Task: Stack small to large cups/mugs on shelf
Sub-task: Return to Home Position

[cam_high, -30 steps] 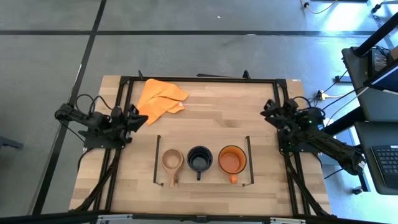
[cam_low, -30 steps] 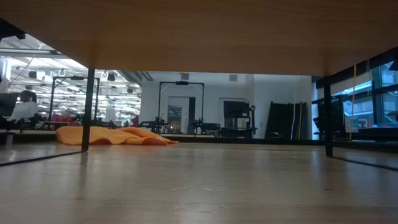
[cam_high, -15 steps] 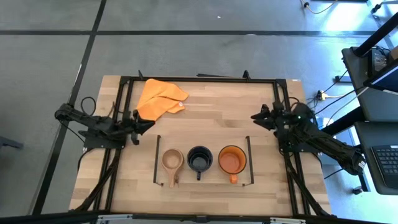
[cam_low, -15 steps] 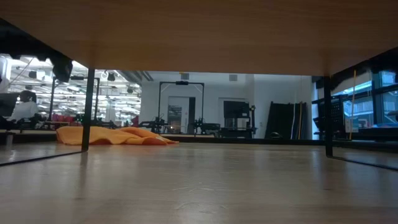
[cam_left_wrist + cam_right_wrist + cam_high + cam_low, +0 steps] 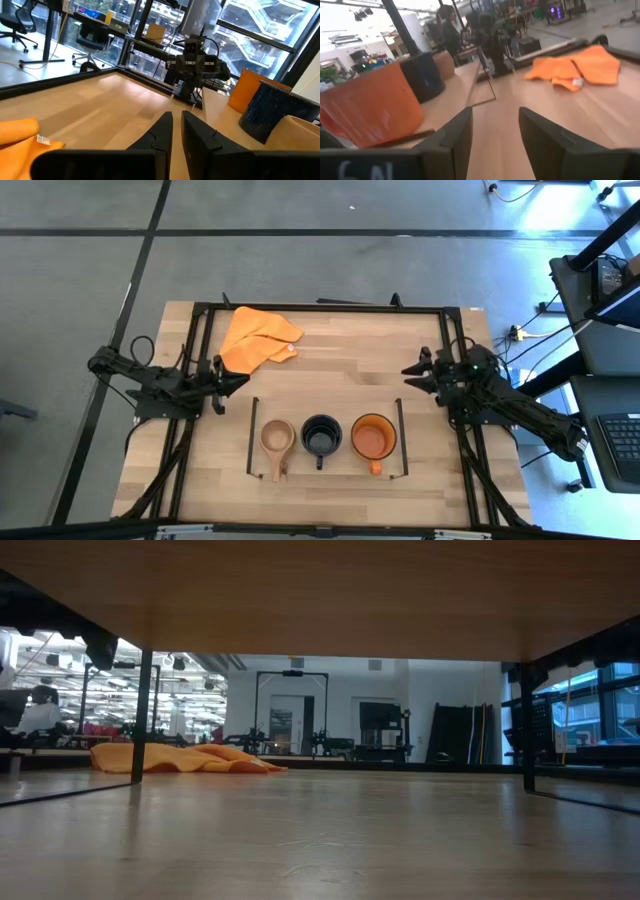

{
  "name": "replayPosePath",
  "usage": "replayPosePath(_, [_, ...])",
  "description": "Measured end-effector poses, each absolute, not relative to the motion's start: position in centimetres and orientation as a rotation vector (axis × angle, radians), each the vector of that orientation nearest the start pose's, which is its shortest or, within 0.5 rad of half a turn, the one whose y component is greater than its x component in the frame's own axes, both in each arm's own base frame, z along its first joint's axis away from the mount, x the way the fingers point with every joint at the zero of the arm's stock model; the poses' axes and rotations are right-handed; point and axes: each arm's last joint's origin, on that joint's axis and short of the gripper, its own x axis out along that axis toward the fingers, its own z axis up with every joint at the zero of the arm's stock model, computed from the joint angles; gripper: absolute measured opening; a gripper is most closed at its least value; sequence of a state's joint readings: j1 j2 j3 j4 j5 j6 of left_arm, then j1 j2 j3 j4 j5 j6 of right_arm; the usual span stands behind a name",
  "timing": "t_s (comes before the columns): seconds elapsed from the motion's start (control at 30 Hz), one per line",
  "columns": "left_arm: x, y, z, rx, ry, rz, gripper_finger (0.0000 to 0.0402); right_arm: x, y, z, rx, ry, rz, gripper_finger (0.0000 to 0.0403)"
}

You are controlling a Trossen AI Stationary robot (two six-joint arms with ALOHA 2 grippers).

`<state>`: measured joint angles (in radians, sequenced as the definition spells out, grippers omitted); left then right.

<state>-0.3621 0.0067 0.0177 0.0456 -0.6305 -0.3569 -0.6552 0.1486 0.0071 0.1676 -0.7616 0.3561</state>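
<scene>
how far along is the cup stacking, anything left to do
Done: the tan wooden cup, black mug and orange mug stand in a row on the shelf, small to large. In hand: nothing; the left gripper, shut, and the right gripper, open, sit empty at opposite sides of the table, apart from the cups. Left: seemingly only parking the arms.

My left gripper (image 5: 238, 379) and right gripper (image 5: 407, 376) were both black. The table (image 5: 340, 350) was pale wood in lengthwise strips, its outer frame (image 5: 300, 308) black. The shelf (image 5: 346, 464) was the same light wood, edged in thin black. The wooden cup (image 5: 276, 437) was tan, the middle mug (image 5: 321, 435) black, up close dark blue with fine pale specks, the largest mug (image 5: 374, 436) opaque orange. The cloth (image 5: 258, 338) was bright orange with a small white tag
</scene>
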Motion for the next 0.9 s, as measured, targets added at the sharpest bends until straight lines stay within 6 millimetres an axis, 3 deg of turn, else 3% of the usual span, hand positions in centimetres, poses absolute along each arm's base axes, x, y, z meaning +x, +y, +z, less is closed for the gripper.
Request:
replayPosePath(0.37, [9.19,-1.85,17.32,-0.380,-0.084,0.181,0.0032,9.03,-4.44,16.21,0.478,0.066,0.087,0.0161])
replayPosePath(0.9, [9.19,-1.84,17.32,-0.380,-0.085,0.184,0.0032,9.03,-4.44,16.22,0.475,0.065,0.086,0.0161])
